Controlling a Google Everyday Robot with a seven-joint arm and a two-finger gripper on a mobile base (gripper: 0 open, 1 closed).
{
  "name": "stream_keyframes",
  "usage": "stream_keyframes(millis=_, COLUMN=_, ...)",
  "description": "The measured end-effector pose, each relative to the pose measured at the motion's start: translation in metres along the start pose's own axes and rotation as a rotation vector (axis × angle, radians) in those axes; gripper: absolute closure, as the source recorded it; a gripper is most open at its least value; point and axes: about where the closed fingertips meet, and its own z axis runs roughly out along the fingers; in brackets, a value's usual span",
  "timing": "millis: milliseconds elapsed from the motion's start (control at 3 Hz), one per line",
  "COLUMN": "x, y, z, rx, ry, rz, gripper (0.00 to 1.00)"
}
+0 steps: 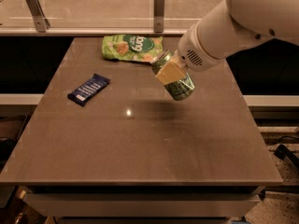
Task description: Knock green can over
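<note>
The white arm (243, 22) reaches in from the upper right, wrist (201, 50) angled down-left, gripper (172, 74) just above mid-view.
</note>
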Motion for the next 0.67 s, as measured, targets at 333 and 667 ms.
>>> stream_keyframes(millis=333, x=0.008, y=-0.003, z=0.008, rx=0.018, ry=0.117, rz=0.015, gripper=1.00)
stream_keyframes(millis=667, x=0.018, y=-0.007, z=0.020, rx=0.038, ry=0.240, rz=0.018, gripper=1.00)
